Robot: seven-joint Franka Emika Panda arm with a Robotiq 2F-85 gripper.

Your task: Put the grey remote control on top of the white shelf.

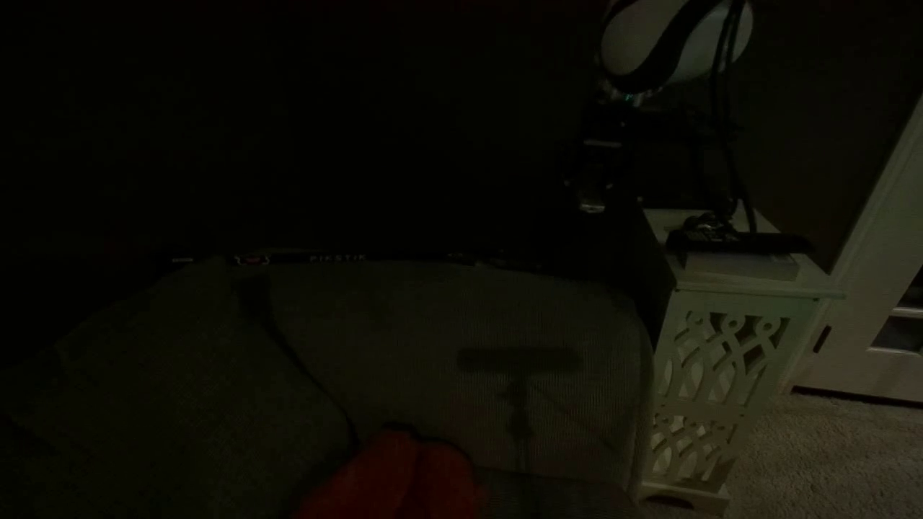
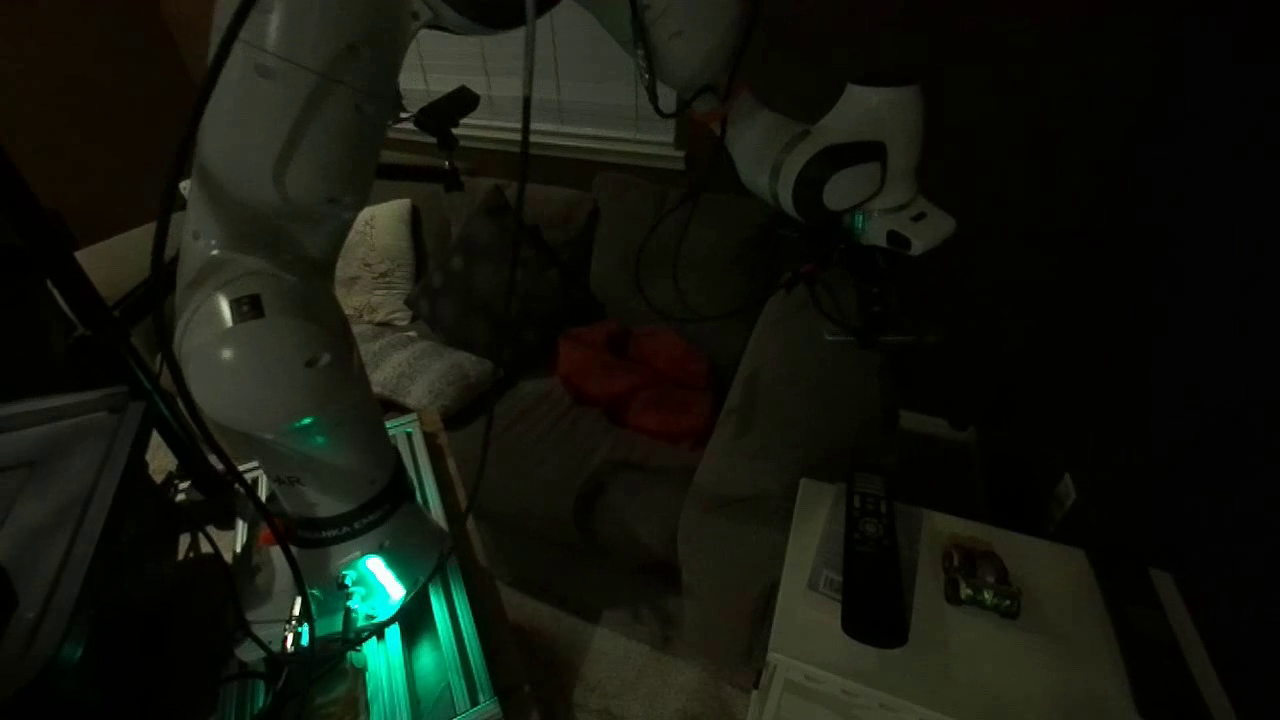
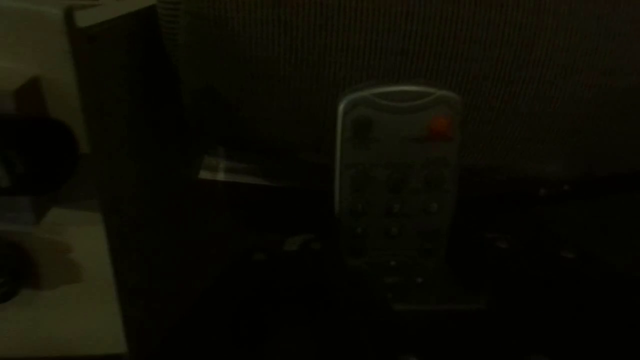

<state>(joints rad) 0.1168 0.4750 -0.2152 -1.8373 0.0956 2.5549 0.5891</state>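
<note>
The scene is very dark. The grey remote control [image 3: 397, 175] shows in the wrist view, face toward the camera, with a red button at its far end. My gripper [image 3: 400, 245] is around its near part; the fingers are almost lost in the dark. In an exterior view the gripper [image 2: 880, 315] is raised, with the remote as a thin level bar [image 2: 880, 338] at its tips. The white shelf [image 2: 1030, 650] stands nearer that camera and lower. In an exterior view the shelf [image 1: 750, 294] is right of the gripper [image 1: 593, 191]. It also shows at the wrist view's left [image 3: 95, 310].
On the shelf top lie a black remote [image 2: 875, 590] on a flat pale box [image 1: 743, 265], and a small toy-like object [image 2: 980, 580]. A grey couch [image 1: 375, 324] adjoins the shelf, with a red cloth [image 2: 640, 385]. A dark stick [image 1: 339, 258] lies along the couch's edge.
</note>
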